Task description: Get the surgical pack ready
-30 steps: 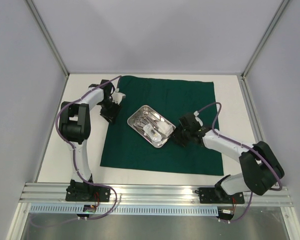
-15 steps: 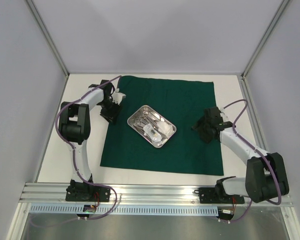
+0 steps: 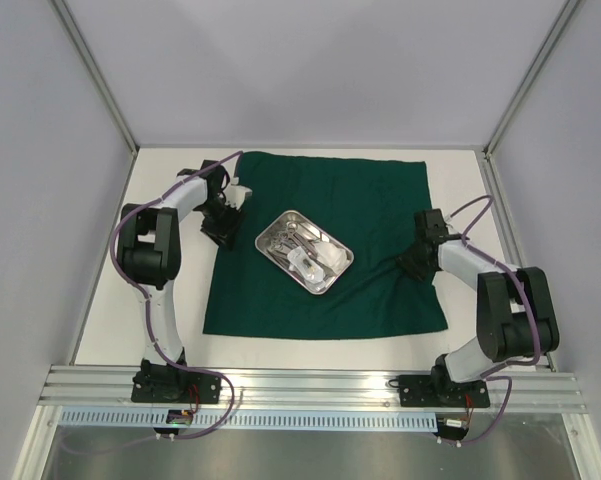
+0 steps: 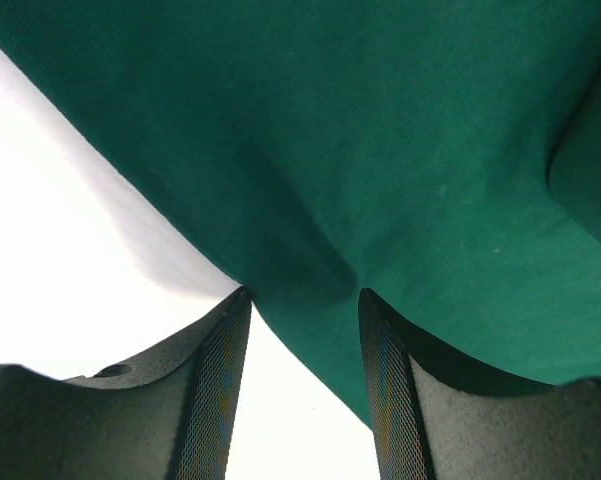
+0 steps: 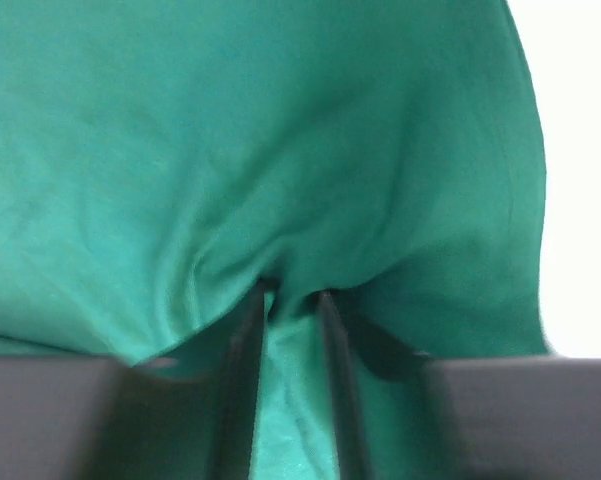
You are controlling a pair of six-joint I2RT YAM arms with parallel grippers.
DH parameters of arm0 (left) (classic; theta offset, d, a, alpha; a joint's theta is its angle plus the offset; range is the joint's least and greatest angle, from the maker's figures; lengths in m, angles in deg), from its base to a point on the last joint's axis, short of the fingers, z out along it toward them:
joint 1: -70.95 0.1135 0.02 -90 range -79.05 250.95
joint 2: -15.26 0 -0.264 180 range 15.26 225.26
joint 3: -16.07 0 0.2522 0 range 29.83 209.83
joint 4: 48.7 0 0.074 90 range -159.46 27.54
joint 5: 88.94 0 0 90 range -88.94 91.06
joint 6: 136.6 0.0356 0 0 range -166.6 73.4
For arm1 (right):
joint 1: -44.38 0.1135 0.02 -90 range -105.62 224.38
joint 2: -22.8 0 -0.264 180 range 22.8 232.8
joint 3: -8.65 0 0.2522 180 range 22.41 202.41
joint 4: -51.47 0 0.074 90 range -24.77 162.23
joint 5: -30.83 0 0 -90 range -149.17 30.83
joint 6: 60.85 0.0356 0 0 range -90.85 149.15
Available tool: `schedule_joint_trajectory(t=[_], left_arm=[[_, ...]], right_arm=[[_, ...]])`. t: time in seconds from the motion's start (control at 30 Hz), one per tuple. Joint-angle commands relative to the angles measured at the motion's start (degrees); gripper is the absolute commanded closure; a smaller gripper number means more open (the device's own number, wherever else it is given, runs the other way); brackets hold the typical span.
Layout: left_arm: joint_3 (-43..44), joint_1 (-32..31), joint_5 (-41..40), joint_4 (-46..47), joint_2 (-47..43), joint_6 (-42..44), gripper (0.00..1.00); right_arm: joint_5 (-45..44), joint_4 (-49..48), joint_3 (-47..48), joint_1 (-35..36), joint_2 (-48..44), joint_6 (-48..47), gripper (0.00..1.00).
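The dark green drape (image 3: 370, 200) lies spread on the white table. On its middle sits the steel tray (image 3: 275, 225), holding slim metal instruments (image 3: 295, 236) and white gauze (image 3: 330, 256). My left gripper (image 3: 220, 228) rests at the drape's left edge. In the left wrist view its gripper (image 4: 303, 293) stands open, with the drape's edge (image 4: 380, 150) running across the gap at the tips. My right gripper (image 3: 418, 262) is at the drape's right edge. Seen from the right wrist, that gripper (image 5: 293, 292) is shut on a puckered fold of drape (image 5: 180, 150).
Bare white table (image 3: 175, 300) borders the drape on the left, and a narrower strip (image 3: 470, 200) on the right. Grey enclosure walls and aluminium posts (image 3: 105, 95) stand close on three sides. A metal rail (image 3: 310, 385) carrying both arm bases runs along the near edge.
My right arm swung from beside the tray out to the drape's right edge and its jaws closed on the cloth. The drape's near right corner has drawn in. The left arm stayed put.
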Motion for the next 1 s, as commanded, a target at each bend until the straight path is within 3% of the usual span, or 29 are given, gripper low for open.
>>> schedule_joint_trajectory(t=[0.0, 0.13, 0.5, 0.6, 0.63, 0.73, 0.83, 0.97], left_arm=[[-2.1, -0.2, 2.3, -1.6, -3.0, 0.5, 0.44], [-4.4, 0.3, 2.9, -2.3, -6.5, 0.8, 0.42], [-11.1, 5.1, 7.1, -5.2, -17.1, 2.4, 0.41], [-13.1, 6.6, 7.1, -5.5, -19.2, 2.8, 0.41], [-13.4, 7.0, 7.3, -5.6, -19.8, 2.9, 0.41], [-14.3, 8.4, 8.1, -5.7, -21.0, 2.8, 0.41], [-15.2, 11.3, 8.9, -5.1, -21.9, 2.2, 0.41], [-15.8, 11.8, 8.8, -4.7, -21.6, 1.9, 0.41]], right_arm=[[1.3, -3.4, 0.4, -0.2, 5.5, -2.8, 0.75], [3.0, -4.7, 5.2, -1.7, 9.1, -5.0, 0.99], [-0.7, 1.9, 29.4, -6.4, 19.8, -13.1, 1.0], [0.6, 6.9, 38.2, -6.9, 22.6, -16.7, 0.88], [1.1, 9.6, 41.8, -6.9, 22.9, -17.7, 0.72], [2.0, 11.5, 42.6, -5.7, 20.1, -19.9, 0.45], [-1.8, 9.9, 38.0, 1.4, 13.0, -23.7, 0.38], [-7.0, 7.6, 32.6, 21.0, 8.1, -30.0, 0.35]])
